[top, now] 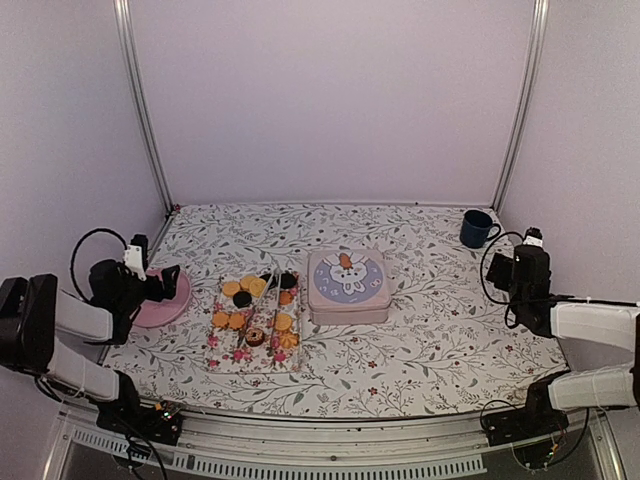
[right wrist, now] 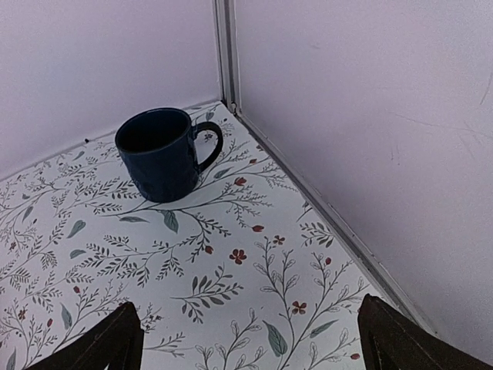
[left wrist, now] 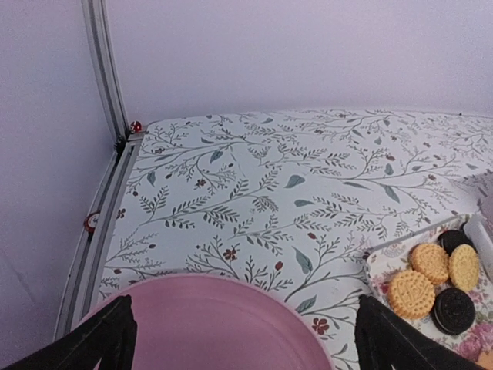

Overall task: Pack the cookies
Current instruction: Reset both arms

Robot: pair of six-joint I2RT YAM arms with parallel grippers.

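Note:
The cookies [top: 256, 304] lie on a floral tray [top: 216, 352] left of centre: mostly tan rounds, a few black, one chocolate-topped. The left wrist view catches some of the cookies [left wrist: 430, 279] on the tray's corner [left wrist: 383, 259] at the right edge. My left gripper [top: 166, 281] hangs open over a pink plate [top: 150, 314], left of the tray, and holds nothing; its dark fingers straddle the plate [left wrist: 216, 324]. My right gripper [top: 503, 262] is open and empty at the far right, over bare floral cloth, well away from the cookies. In the two wrist views the left gripper [left wrist: 245, 339] and right gripper [right wrist: 246, 339] both stand wide.
A square pale tin [top: 347, 285] with a rabbit lid sits shut just right of the tray. A thin metal utensil [top: 262, 293] lies across the cookies. A dark blue mug [top: 477, 228] stands in the back right corner, ahead of the right gripper [right wrist: 158, 154]. Frame posts and walls enclose the table.

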